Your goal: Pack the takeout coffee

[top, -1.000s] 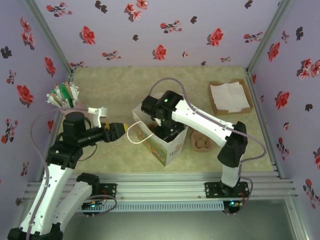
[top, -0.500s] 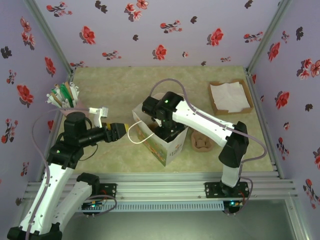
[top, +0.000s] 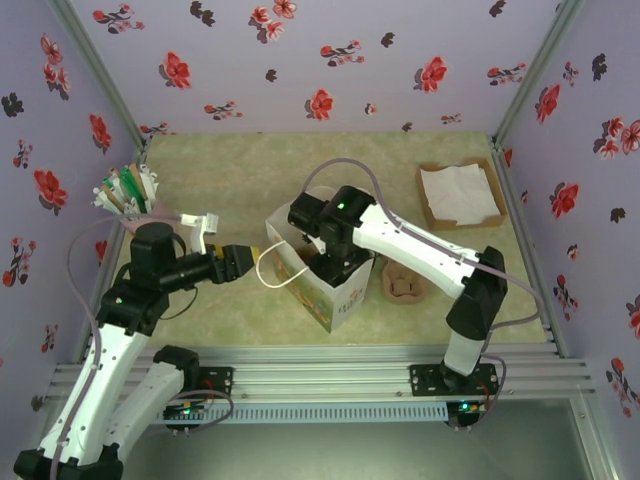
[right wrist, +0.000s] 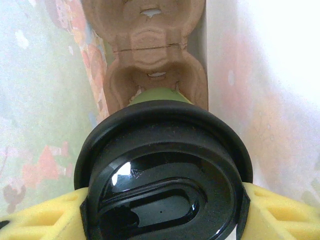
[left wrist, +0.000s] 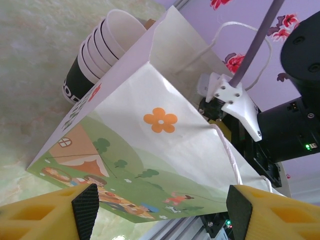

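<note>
Right wrist: takeout coffee (right wrist: pixel 162 150) inside paper bag (right wrist: pixel 265 100).
Right gripper (right wrist: pixel 162 212) clamps it, bag walls close alongside; left gripper (left wrist: pixel 160 207) gapes empty.

The walls of the bag (right wrist: pixel 265 75) crowd the cup (right wrist: pixel 165 170) in my right fingers (right wrist: pixel 30 220) at three and nine o'clock, with a cardboard carrier (right wrist: pixel 150 40) at twelve. The bag's printed side blocks my left gripper (left wrist: pixel 162 210).

Black lid (right wrist: pixel 162 165), bottom edge cropped
</note>
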`<action>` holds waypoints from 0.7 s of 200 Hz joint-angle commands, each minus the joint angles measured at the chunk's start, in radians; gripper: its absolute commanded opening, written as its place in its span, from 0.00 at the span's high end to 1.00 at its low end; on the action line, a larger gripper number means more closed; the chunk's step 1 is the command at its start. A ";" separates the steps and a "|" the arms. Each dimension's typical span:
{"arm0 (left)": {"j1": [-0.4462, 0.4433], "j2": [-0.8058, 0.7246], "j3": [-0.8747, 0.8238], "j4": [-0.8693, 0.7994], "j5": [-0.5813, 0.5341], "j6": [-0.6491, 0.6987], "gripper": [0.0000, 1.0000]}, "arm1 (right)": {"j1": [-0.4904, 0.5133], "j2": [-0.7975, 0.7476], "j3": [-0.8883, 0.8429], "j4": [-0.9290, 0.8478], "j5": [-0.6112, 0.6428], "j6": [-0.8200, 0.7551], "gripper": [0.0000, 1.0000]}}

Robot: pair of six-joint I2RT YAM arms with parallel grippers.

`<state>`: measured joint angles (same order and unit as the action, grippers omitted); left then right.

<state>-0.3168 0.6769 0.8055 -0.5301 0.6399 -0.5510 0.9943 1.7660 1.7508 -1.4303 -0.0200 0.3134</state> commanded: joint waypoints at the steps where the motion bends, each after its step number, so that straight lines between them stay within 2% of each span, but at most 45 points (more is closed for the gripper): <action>1: -0.011 0.015 -0.018 0.036 0.004 -0.013 0.29 | -0.006 -0.036 -0.030 0.022 -0.015 -0.019 0.36; 140: -0.021 0.016 -0.039 0.061 0.001 -0.021 0.29 | -0.007 -0.012 -0.077 0.075 -0.017 -0.016 0.37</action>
<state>-0.3302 0.6991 0.7811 -0.4992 0.6395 -0.5694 0.9924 1.7523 1.6836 -1.3563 -0.0303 0.3134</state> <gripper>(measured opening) 0.715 0.652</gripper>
